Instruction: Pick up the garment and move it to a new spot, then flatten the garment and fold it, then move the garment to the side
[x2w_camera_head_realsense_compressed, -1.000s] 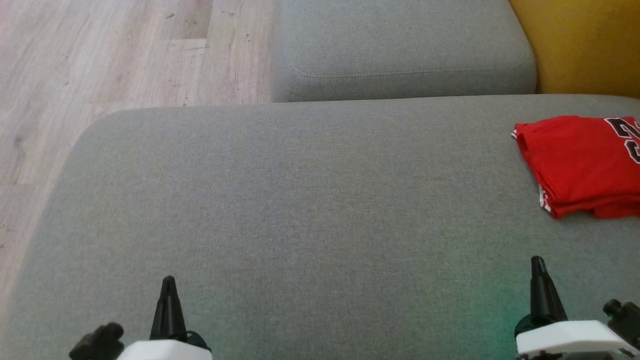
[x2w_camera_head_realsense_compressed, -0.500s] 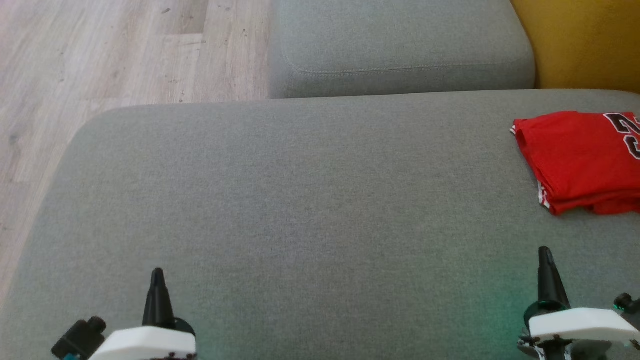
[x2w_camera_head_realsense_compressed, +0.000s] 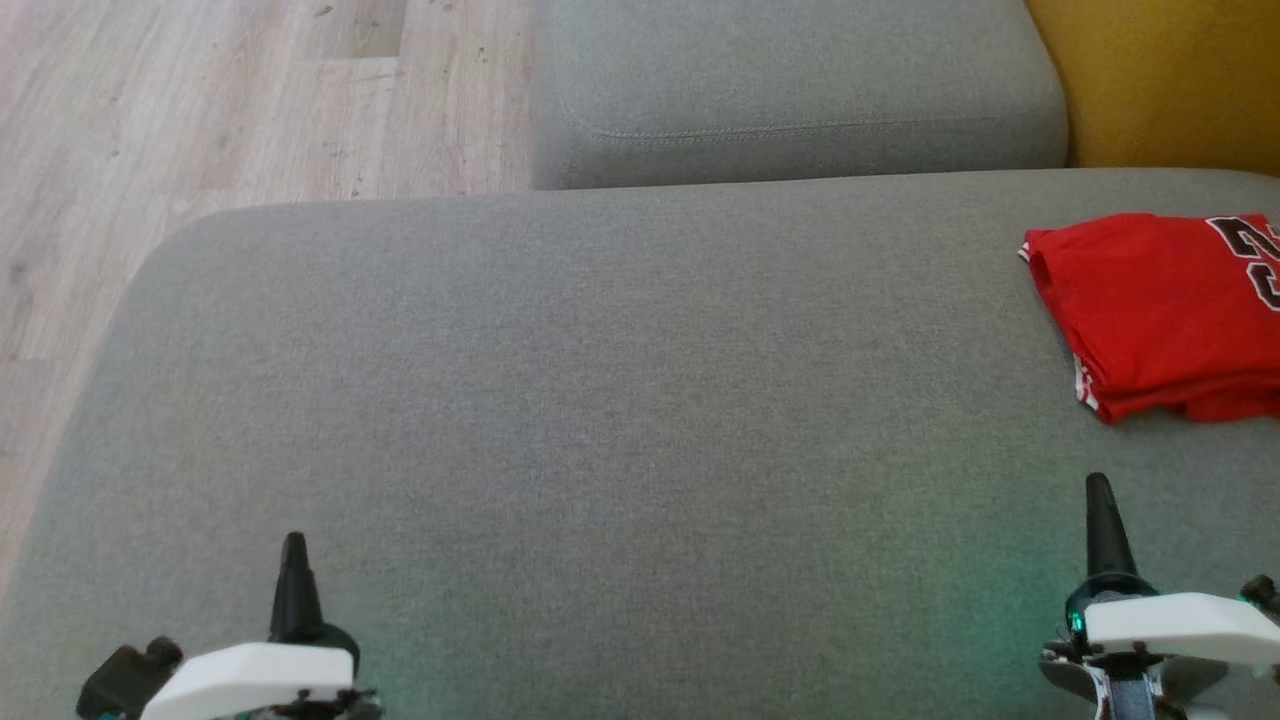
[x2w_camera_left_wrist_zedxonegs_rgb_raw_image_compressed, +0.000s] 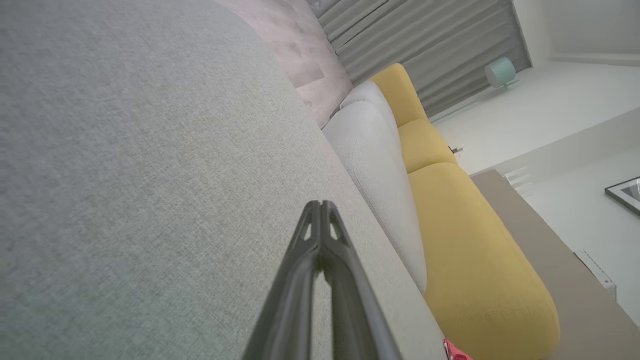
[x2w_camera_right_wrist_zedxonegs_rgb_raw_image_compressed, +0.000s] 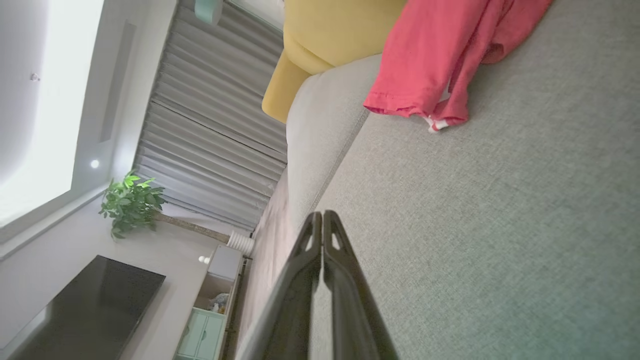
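Apparently done: the folded red jersey lies at 2 o'clock. Closed and empty, the left end effector and right end effector need only retreat.

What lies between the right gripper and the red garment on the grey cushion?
Only bare grey cushion. In the head view, no other thing sits on the stretch from the shut right gripper up to the red garment.

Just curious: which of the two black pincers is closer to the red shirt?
The right gripper: the red shirt lies just ahead of its tips; the left gripper is far across the cushion.
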